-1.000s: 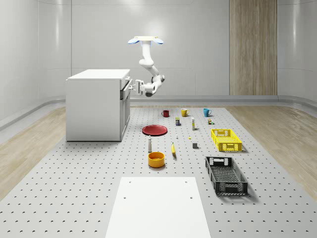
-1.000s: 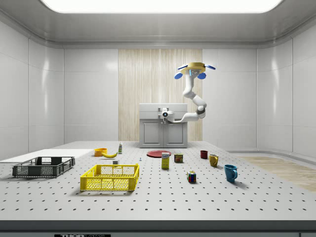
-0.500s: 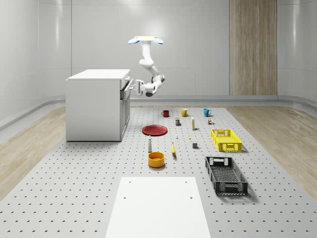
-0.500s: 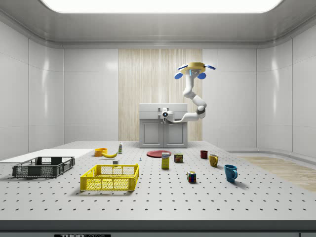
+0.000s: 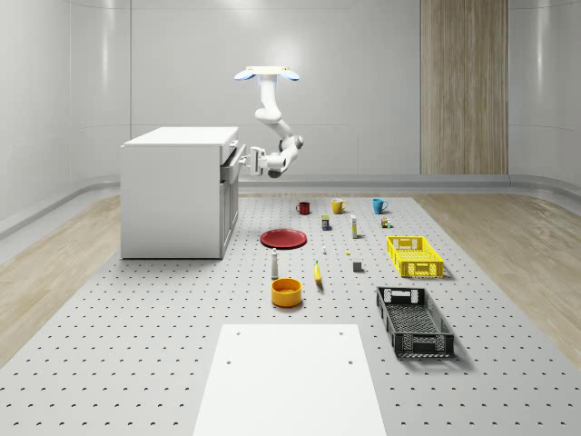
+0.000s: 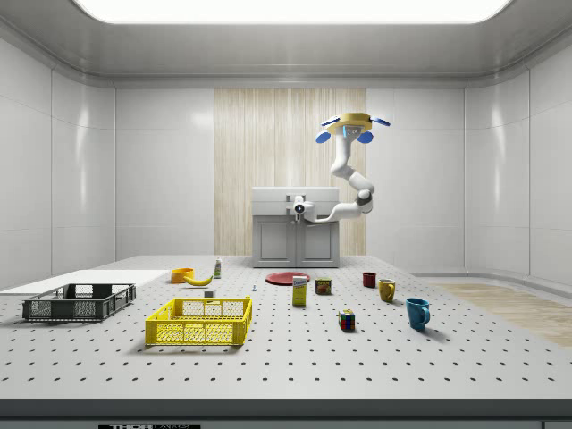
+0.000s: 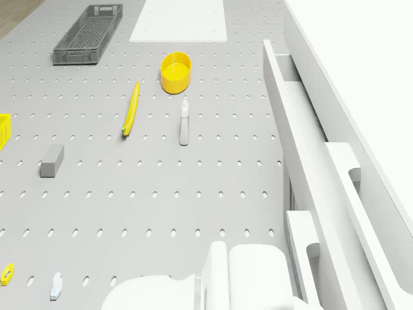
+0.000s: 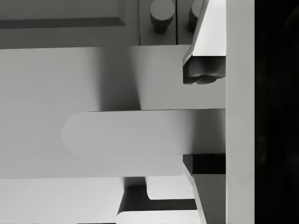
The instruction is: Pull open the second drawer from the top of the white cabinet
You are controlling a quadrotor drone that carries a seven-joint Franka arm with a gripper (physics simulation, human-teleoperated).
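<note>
The drone (image 5: pixel 266 74) hovers beside the white box cabinet (image 5: pixel 174 191), off its front. The two-finger gripper (image 8: pixel 204 116) clamps the rounded white handle (image 8: pixel 121 132) of a partly open upper drawer (image 7: pixel 308 155). A skewed pull could slip the fingers off.

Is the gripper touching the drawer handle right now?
Cannot tell. In the wrist view, the fingertips straddle the drawer handle, but no contact or gap shows plainly.

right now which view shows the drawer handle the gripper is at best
The wrist view: the drawer handle runs between the fingertips. In the drone view it is seen edge-on; in the whole-scene and side views it is tiny.
</note>
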